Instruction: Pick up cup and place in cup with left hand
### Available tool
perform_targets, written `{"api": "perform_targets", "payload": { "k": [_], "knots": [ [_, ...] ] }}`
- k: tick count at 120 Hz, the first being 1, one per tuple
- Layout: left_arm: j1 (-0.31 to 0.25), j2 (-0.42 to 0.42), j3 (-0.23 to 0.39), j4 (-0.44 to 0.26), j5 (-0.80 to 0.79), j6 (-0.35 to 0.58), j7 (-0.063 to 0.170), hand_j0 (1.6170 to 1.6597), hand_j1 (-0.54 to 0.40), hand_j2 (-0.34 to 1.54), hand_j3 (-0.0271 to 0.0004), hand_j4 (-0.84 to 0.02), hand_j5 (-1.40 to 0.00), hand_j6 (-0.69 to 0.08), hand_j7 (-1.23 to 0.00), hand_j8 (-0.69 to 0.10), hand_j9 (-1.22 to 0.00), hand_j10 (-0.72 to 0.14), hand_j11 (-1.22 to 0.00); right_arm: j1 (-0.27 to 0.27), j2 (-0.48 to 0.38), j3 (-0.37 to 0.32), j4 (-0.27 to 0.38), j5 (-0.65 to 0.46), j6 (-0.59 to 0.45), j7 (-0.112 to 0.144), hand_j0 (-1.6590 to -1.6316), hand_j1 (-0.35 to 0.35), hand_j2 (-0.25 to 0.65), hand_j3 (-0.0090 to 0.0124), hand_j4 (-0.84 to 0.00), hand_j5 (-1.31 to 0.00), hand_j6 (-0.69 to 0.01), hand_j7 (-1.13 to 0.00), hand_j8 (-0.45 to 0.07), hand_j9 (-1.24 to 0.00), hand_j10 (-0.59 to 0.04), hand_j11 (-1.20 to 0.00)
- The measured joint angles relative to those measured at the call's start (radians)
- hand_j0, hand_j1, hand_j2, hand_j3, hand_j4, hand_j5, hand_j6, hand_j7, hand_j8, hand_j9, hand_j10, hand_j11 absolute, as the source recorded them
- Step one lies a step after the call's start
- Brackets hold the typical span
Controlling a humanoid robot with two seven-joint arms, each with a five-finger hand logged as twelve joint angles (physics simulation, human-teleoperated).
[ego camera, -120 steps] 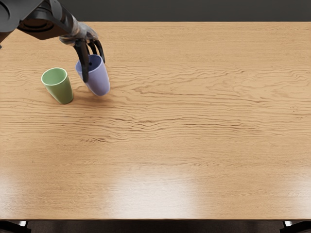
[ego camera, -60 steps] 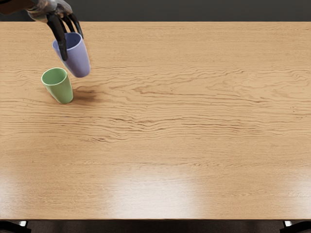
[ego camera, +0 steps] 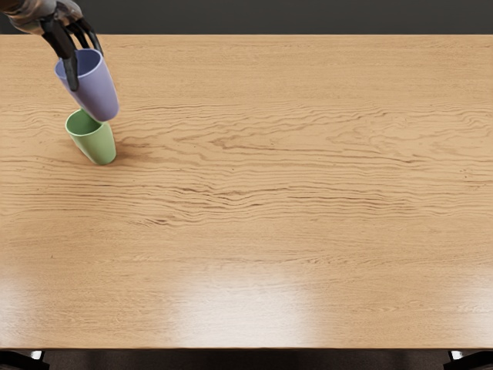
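My left hand (ego camera: 77, 60) reaches in from the upper left corner, its dark fingers closed around the rim of the purple cup (ego camera: 98, 90). That cup hangs in the air, mouth up, and its bottom overlaps the right part of the green cup's mouth in the picture. The green cup (ego camera: 97, 144) stands upright on the table below it. Whether the two cups touch cannot be told from this view.
The wooden table (ego camera: 269, 193) fills most of the view, its far edge near the top and its near edge near the bottom. A soft shadow lies just right of the green cup.
My left hand has lifted the purple cup off its spot right of the green cup and carried it left, over the green one. The green cup has not moved.
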State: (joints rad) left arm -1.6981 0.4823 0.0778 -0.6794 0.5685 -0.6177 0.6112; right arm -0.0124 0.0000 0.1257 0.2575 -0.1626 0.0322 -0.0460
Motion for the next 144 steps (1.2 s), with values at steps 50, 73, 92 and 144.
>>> {"api": "perform_targets", "payload": {
  "k": [50, 73, 92, 144],
  "knots": [
    [0.041, 0.057, -0.002, -0.012, 0.003, 0.002, 0.0, 1.655, -0.287, 0.97, 0.0, -0.497, -0.96, -0.325, -0.92, -0.355, -0.91, -0.53, -0.92, 0.0, 0.0, 0.0, 0.0, 0.0, 0.0, 0.0, -1.6581, -0.32, -0.005, 0.0, -0.024, -0.03, -0.024, -0.03, -0.024, -0.03, -0.024, -0.03],
    [0.038, 0.053, -0.003, 0.001, 0.004, 0.002, 0.0, 1.6549, -0.28, 0.96, 0.0, -0.494, -0.97, -0.329, -0.93, -0.352, -0.92, -0.529, -0.93, 0.0, 0.0, 0.0, 0.0, 0.0, 0.0, 0.0, -1.6581, -0.32, -0.005, 0.0, -0.024, -0.03, -0.024, -0.03, -0.024, -0.03, -0.024, -0.03],
    [0.04, 0.047, -0.002, 0.027, 0.009, 0.002, 0.0, 1.6549, -0.277, 0.95, 0.0, -0.489, -0.98, -0.325, -0.93, -0.346, -0.93, -0.528, -0.93, 0.0, 0.0, 0.0, -0.001, 0.0, 0.0, 0.0, -1.6581, -0.32, -0.005, 0.0, -0.024, -0.03, -0.024, -0.03, -0.024, -0.03, -0.024, -0.03],
    [0.051, 0.004, 0.003, 0.088, 0.017, 0.002, 0.0, 1.6552, -0.272, 0.97, 0.0, -0.511, -0.98, -0.339, -0.93, -0.352, -0.95, -0.549, -0.93, 0.0, 0.0, 0.0, -0.001, 0.0, 0.0, 0.0, -1.6581, -0.32, -0.005, 0.0, -0.024, -0.03, -0.024, -0.03, -0.024, -0.03, -0.024, -0.03]
  ]
}}
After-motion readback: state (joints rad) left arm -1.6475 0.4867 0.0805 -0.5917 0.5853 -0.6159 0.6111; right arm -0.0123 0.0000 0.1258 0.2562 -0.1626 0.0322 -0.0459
